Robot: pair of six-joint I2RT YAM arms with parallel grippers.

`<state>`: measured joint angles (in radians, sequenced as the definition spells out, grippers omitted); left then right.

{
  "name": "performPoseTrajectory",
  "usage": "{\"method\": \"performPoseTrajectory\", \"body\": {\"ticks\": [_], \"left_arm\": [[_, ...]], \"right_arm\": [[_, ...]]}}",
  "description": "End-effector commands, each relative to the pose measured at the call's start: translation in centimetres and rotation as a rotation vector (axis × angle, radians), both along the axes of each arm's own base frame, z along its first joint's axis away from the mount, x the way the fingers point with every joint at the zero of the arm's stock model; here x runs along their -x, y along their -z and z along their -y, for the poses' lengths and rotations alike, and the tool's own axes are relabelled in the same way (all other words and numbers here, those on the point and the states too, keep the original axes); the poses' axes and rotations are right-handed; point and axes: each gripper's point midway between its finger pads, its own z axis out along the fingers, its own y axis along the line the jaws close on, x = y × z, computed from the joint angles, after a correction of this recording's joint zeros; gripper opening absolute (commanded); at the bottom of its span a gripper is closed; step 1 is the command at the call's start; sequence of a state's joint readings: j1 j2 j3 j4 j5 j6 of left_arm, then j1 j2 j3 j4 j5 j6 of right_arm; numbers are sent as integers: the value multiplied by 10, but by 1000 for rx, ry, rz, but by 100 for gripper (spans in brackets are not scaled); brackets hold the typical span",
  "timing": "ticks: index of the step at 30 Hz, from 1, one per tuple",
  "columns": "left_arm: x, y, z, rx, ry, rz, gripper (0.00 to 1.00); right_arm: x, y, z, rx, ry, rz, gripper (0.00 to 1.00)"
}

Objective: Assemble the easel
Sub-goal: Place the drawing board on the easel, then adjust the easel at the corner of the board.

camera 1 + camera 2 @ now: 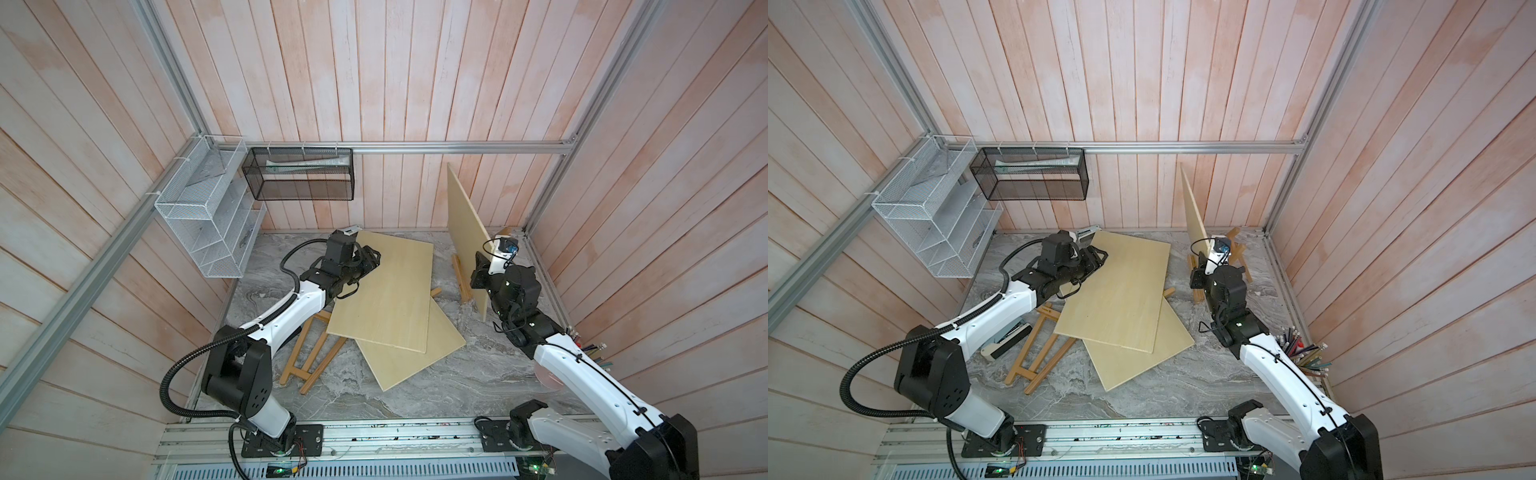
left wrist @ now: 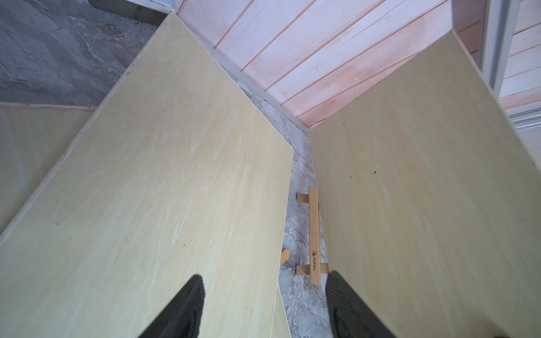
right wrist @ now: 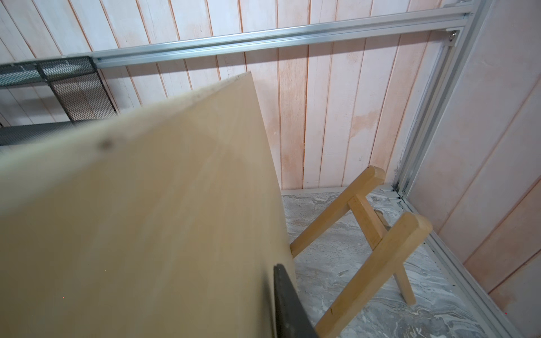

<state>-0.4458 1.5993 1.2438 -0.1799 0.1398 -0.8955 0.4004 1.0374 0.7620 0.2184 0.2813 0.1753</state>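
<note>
While the right end effector (image 1: 483,269) pinches the near edge of the upright board (image 1: 467,232), jaws narrow on the thin panel, that board stands on edge at the back right of the surface (image 1: 457,386). Right wrist view: one dark finger (image 3: 285,301) is flat against the board face and the other is hidden behind it. The standing easel (image 3: 366,234) is just beside the board, toward the right corner, legs spread. Its ledge bar (image 2: 313,234) lies along the board's lower edge; can't tell if the board sits on it.

The left end effector (image 1: 370,259) has its jaws wide and holds nothing. It hovers over the back left part of the top flat board (image 1: 386,291). Left wrist view: both fingers (image 2: 187,304) are well apart, with board and bare surface showing between them.

The top flat board lies skewed across the lower flat board (image 1: 419,357), mid-surface. A second easel, the flat easel (image 1: 307,357), lies on the surface partly under both boards, feet toward the front left.

A pencil cup (image 1: 1304,353) sits by the right wall beside the right arm. A black mesh basket (image 1: 299,174) and a white wire rack (image 1: 208,216) hang on the rails at the back left.
</note>
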Motion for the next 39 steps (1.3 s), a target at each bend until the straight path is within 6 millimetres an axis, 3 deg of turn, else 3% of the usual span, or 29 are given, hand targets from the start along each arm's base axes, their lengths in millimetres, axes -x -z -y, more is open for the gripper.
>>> {"method": "performPoseTrajectory", "body": {"ticks": [1, 7, 13, 16, 21, 27, 34, 39], "left_arm": [[-3, -7, 7, -73, 33, 40, 69], [1, -12, 21, -111, 68, 63, 69], [5, -17, 51, -163, 148, 98, 69], [9, -17, 74, -184, 216, 122, 69], [17, -8, 130, -128, 386, 126, 69], [16, 15, 187, -52, 488, 106, 69], [8, 42, 242, 21, 565, 86, 69], [-9, 62, 273, 91, 557, 66, 63]], "right_arm": [[10, 67, 0, -31, -27, -201, 0], [19, 108, 7, -47, -32, -304, 0], [28, 131, 7, -73, -38, -358, 0], [34, 138, 8, -91, -34, -379, 0], [43, 151, 13, -125, -3, -451, 0], [57, 167, 17, -160, 20, -541, 0], [69, 172, 19, -162, 20, -608, 0], [73, 173, 17, -151, 1, -624, 0]]}}
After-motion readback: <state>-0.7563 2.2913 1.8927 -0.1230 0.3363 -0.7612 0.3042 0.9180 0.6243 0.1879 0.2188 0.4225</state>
